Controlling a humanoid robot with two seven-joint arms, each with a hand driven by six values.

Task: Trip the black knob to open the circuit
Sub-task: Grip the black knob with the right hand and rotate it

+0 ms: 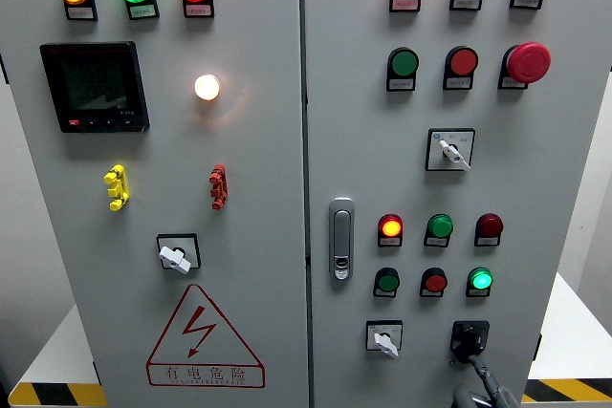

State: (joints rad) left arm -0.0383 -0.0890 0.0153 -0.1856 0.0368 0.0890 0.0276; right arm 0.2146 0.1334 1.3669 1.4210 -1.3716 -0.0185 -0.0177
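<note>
Here, the head view shows a grey cabinet [268,236] with two doors. The black knob [469,338] sits at the lower right of the right door, just right of a white-handled selector [384,338] and below a lit green lamp [481,280]. A door handle [341,238] lies further left, near the seam.

The right hand [483,384] enters from the bottom edge, right of the middle. One dark finger [478,368] reaches up and touches the lower part of the knob. Only part of the hand shows, so I cannot tell whether it is clamped on the knob or merely resting against it. The left hand is out of view.

Handling, as a judgement: the knob appears to be a rigid plastic rotary switch, fixed to the panel, probably spring-detented and stiff to turn. It is small and smooth, so slipping is likely. Take hold across its raised pointer bar, fingers on opposite flanks, and apply torque, not pull.
</note>
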